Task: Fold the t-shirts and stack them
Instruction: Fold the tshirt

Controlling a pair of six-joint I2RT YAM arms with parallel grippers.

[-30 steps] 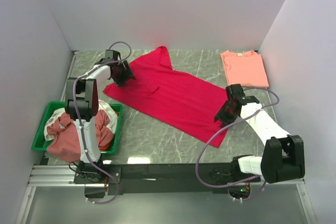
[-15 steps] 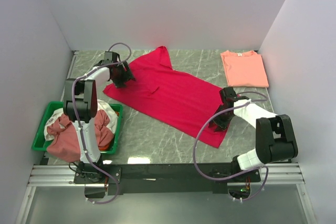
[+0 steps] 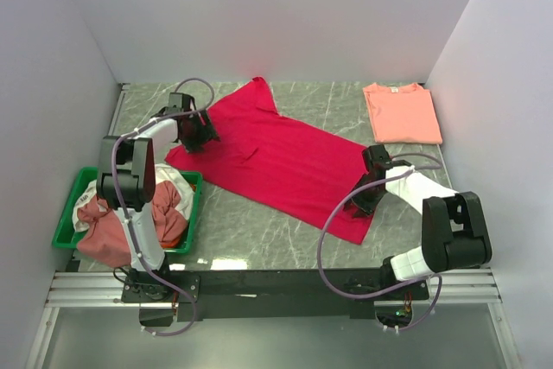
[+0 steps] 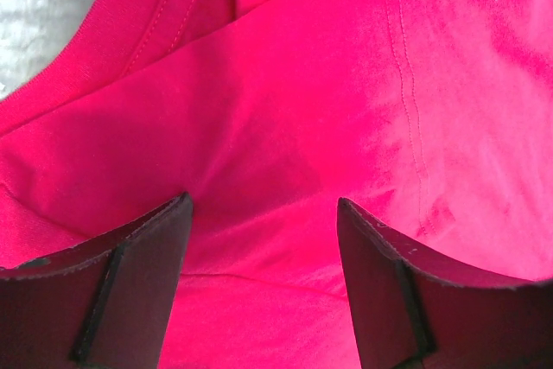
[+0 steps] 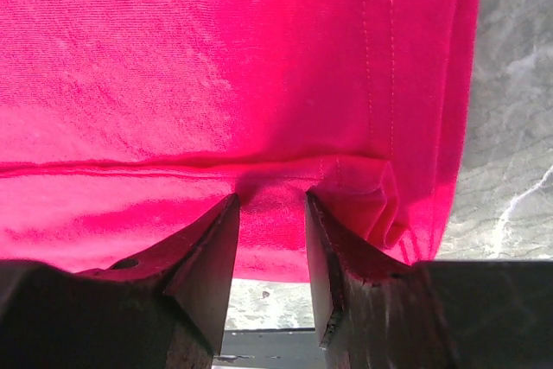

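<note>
Flat across the middle of the grey marble-patterned table (image 3: 259, 231) lies the crimson-red cloth t-shirt (image 3: 276, 162), running from 10 o'clock to 4 o'clock. The left tool (image 3: 200, 136) sits over its 10 o'clock end near the collar, fingers (image 4: 130, 274) spread wide above the fabric with nothing gripped. The right tool (image 3: 359, 206) is at the 4 o'clock hem corner, its fingers (image 5: 207, 248) partly open astride a raised ridge of red cloth. A salmon-pink folded t-shirt (image 3: 401, 113) rests at 2 o'clock. At 8 o'clock, a green plastic tray (image 3: 67, 209) holds a heap of dusty-rose, white and orange t-shirts (image 3: 112, 218).
</note>
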